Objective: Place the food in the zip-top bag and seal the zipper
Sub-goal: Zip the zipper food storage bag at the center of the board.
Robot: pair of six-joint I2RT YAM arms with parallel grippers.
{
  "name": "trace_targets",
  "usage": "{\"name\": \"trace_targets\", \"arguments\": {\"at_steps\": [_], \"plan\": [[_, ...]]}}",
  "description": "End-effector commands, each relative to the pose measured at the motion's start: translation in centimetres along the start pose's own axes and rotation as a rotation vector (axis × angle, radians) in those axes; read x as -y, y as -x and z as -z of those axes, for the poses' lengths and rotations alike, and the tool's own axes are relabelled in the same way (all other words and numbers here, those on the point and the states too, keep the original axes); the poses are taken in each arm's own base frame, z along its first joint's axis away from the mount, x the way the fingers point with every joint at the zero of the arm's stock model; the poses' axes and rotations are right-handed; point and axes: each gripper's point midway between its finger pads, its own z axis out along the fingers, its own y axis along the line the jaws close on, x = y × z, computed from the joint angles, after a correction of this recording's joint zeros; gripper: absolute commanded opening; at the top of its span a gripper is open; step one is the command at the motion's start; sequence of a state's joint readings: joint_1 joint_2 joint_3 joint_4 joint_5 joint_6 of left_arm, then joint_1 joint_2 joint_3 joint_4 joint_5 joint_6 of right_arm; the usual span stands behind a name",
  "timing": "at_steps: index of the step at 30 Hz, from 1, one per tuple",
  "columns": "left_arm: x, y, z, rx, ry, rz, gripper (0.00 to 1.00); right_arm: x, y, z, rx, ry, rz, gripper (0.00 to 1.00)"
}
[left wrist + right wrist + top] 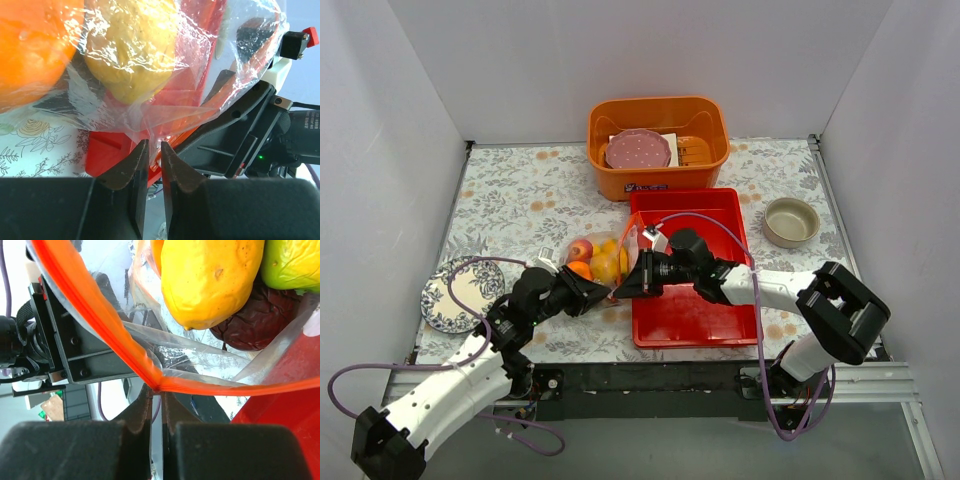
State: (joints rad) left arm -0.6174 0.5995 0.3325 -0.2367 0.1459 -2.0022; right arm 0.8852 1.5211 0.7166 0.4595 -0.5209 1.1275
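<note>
A top view is shown of a flowered counter (520, 190) with two robot arms meeting near its middle; between them lies the zip-top bag (165, 112), resting on the counter just beside the left edge of a red tray (695, 300). The food (605, 263) is seen inside the clear film; an orange, a yellow mango, a green piece and a dark-red piece can be made out.

The right end effector (159, 390) is pressed together, pinching the zipper (104, 315) at a point where the orange-red strip is bent into a sharp V. The left end effector (154, 150) is held almost together with a slim gap; a corner of film dips towards its tips, but whether it is gripped cannot be told.

Several risks are judged likely; if the film is not anchored on the left, the bag may be dragged along rather than sealed; the bent strip may be closed unevenly, leaving part of the mouth open; fruit crowded near the mouth may keep the tracks apart or be squeezed out.
</note>
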Motion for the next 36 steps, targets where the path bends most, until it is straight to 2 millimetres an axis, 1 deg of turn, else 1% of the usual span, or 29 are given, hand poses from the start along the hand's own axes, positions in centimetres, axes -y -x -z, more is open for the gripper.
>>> {"name": "trace_targets", "arguments": {"at_steps": [1, 5, 10, 16, 19, 25, 32, 34, 35, 36], "plan": [[-0.4, 0.0, 0.2, 0.010, 0.013, 0.122, 0.17, -1.8, 1.5, 0.6, 0.083, 0.053, 0.039, 0.01], [-0.5, -0.2, 0.3, 0.003, 0.011, 0.139, 0.18, -2.3, 1.8, 0.6, 0.088, 0.073, 0.040, 0.01], [-0.5, -0.2, 0.4, 0.003, 0.000, 0.151, 0.21, -2.2, 1.8, 0.5, 0.091, 0.071, 0.034, 0.01], [-0.5, -0.2, 0.0, -0.001, -0.010, 0.162, 0.21, -1.8, 1.5, 0.4, 0.081, 0.064, 0.028, 0.01], [0.3, -0.1, -0.2, 0.000, -0.042, 0.159, 0.21, -1.7, 1.4, 0.4, 0.073, 0.057, 0.027, 0.01], [1.3, 0.2, -0.8, 0.004, -0.061, 0.150, 0.20, -1.0, 1.2, 0.3, 0.059, 0.035, 0.021, 0.01], [1.8, 0.3, -0.9, 0.005, -0.070, 0.148, 0.13, -0.5, 0.8, 0.4, 0.049, 0.020, 0.018, 0.01], [1.7, 0.3, -0.9, 0.005, -0.069, 0.149, 0.09, -0.3, 0.8, 0.4, 0.048, 0.012, 0.015, 0.01], [1.7, 0.3, -0.9, 0.002, -0.069, 0.148, 0.06, -0.3, 0.8, 0.3, 0.047, 0.012, 0.017, 0.01], [1.8, 0.3, -0.9, 0.004, -0.070, 0.148, 0.00, -0.2, 0.7, 0.3, 0.043, 0.010, 0.016, 0.01]]}}
